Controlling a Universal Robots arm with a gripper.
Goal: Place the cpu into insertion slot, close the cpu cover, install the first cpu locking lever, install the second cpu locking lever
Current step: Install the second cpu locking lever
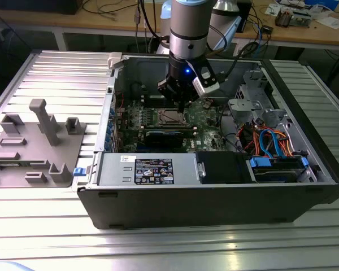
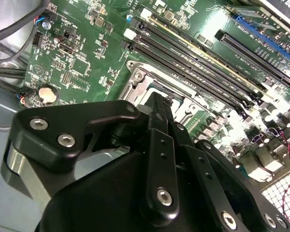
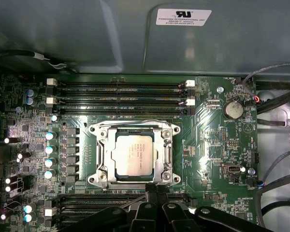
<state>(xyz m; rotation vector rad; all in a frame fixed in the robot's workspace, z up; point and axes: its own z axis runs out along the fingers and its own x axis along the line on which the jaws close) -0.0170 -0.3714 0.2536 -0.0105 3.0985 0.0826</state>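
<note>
The pincer hangs low over the green board, its two black fingers drawn together to a narrow tip with nothing between them, and that tip sits at the near edge of the insertion slot, touching or just above the metal there; which of the two I cannot tell. The cpu already lies flat in the slot, its silver-grey top showing through the square window of the cpu cover, which looks folded down over it. The chip is light, thin and stiff, but easily damaged underneath, so it should not be pressed or dragged; the smooth metal top gives little grip. The cover is thin stiff sheet metal on a hinge, best pushed at its free edge. Thin wire levers along the slot's rim are hard to make out; such levers would be springy and likely to slip off a smooth fingertip. Room is tight: long black memory slots run close on both sides of the socket, small capacitors stand just beside it, and in the exterior view the computer case walls, loose cables and drive cage hem the arm in above the counter.
</note>
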